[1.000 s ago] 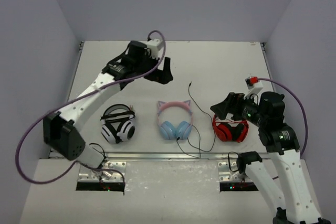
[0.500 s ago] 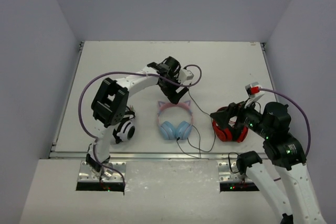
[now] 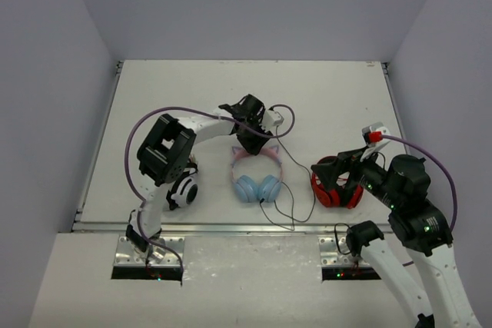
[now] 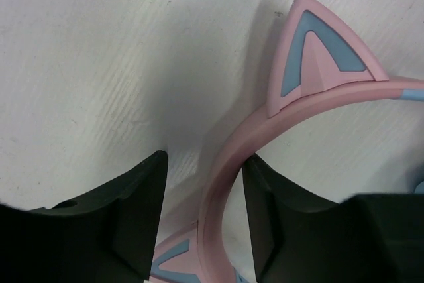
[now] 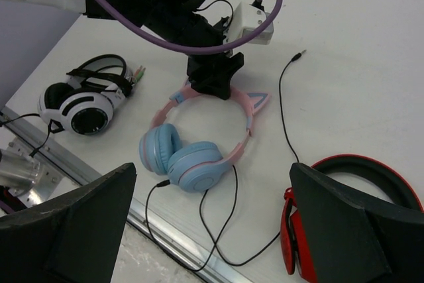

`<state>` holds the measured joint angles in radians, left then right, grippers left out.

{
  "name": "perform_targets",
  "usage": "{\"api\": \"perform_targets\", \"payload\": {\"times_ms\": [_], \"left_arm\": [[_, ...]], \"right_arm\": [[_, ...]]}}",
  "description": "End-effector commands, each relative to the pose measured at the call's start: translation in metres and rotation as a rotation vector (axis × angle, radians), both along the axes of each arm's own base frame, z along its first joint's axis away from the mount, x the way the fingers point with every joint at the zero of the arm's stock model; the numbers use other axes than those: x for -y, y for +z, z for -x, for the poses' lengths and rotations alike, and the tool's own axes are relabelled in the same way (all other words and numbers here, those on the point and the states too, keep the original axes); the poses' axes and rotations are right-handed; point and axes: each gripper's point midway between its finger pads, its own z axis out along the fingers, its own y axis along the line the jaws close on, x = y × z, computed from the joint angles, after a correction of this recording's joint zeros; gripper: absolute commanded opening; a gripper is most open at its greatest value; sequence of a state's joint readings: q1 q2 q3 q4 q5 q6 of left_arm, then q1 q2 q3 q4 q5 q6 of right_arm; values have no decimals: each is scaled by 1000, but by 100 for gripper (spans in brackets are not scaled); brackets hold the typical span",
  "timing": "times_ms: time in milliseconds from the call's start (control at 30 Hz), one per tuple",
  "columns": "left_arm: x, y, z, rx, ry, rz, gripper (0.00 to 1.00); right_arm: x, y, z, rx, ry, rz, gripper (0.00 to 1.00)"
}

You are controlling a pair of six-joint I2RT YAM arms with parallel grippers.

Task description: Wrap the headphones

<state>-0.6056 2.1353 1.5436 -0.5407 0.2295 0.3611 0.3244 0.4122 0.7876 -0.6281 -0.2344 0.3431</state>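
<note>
Left claw (image 4: pixel 204 183) is partly open, straddling the pink headband (image 4: pixel 318 107) at its crown. One finger sits on each side; the band is close against the 3 o'clock finger (image 4: pixel 291 230), and bare tabletop (image 4: pixel 99 64) shows toward the 9 o'clock finger. It hasn't clamped yet. One cat ear (image 4: pixel 318 57) stands at 1 o'clock of the claw.

Right claw (image 5: pixel 212 190) is spread wide with nothing in it, hanging above the red-and-black headphones (image 3: pixel 338 188).

The headphones (image 3: pixel 257 178) lie flat mid-tabletop, toward the near edge. The headband arches to 12 o'clock and the blue earcups (image 3: pixel 257 188) sit side by side at 6. From the earcups the thin black cable (image 3: pixel 290 190) loops out at 5 o'clock, then runs up the 3 o'clock side to the plug (image 5: pixel 301 52), which lies loose at about 1 o'clock of the band. Striped black-and-white headphones (image 3: pixel 178 186) are at 9 o'clock, apart from the rest.

Handling, judged:
- Light plastic, with a stiff but springy band, so the crown is a fair hold. The smooth curve could rotate in the claw.
- The ears look snappable, so keep off them.
- The cable is limp and thin and hard to pinch flat on the tabletop. The plug end is likely the easier pick for the right claw.
- The cable passes near the red-and-black pair, so there's a snag risk.
</note>
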Motion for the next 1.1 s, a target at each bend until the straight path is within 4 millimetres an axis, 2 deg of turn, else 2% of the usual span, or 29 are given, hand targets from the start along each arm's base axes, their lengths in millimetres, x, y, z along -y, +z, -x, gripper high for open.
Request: {"api": "perform_targets", "payload": {"times_ms": [0, 33, 100, 200, 267, 333, 367, 467, 500, 600, 700, 733, 767, 800, 867, 933, 967, 1000, 1033, 1067], "left_arm": [[1, -10, -8, 71, 31, 2, 45], [0, -13, -7, 73, 37, 3, 34], [-4, -16, -9, 79, 64, -9, 17], [-11, -25, -2, 47, 95, -50, 4], [-20, -28, 4, 31, 122, -109, 1], [-39, -28, 5, 74, 164, -241, 0], [-51, -21, -3, 127, 205, -319, 0], [-77, 0, -4, 179, 275, -456, 0], [-96, 12, -8, 231, 314, -539, 0], [-119, 59, -18, 380, 427, -593, 1], [-137, 123, -24, 534, 576, -568, 0], [-142, 138, -25, 569, 613, -568, 0], [-147, 152, -25, 604, 661, -560, 0], [-158, 180, -24, 676, 729, -567, 0], [-164, 222, -23, 747, 823, -488, 0], [-165, 264, -20, 797, 915, -356, 0], [-164, 286, -19, 819, 972, -279, 0], [-169, 304, -12, 826, 1000, -230, 0], [-169, 315, -9, 825, 1040, -166, 0], [-163, 331, -6, 811, 1036, -84, 0]], "right_arm": [[2, 11, -9, 65, -17, 11, 99], [1, 10, -9, 65, -14, 11, 99], [2, 11, -9, 71, -15, 9, 99], [2, 11, -9, 70, -20, 9, 99], [2, 12, -9, 71, -16, 6, 99], [1, 12, -9, 68, -13, 4, 99], [0, 12, -10, 66, -12, 3, 99], [-1, 10, -11, 52, -13, 2, 99], [-1, 8, -12, 48, -16, 1, 99], [-2, 5, -17, 47, -29, -21, 99], [-5, 7, -23, 63, -35, -49, 99], [-7, 13, -27, 99, -27, -65, 99], [-10, 8, -29, 103, -15, -65, 99], [-18, 17, -31, 162, 33, -72, 99], [-27, 12, -35, 177, 86, -74, 99], [-44, 23, -41, 268, 187, -76, 99], [-48, 21, -45, 282, 212, -62, 99], [-53, 18, -50, 293, 237, -53, 99], [-62, 14, -63, 333, 271, -54, 99], [-67, 12, -70, 343, 285, -61, 99]]}}
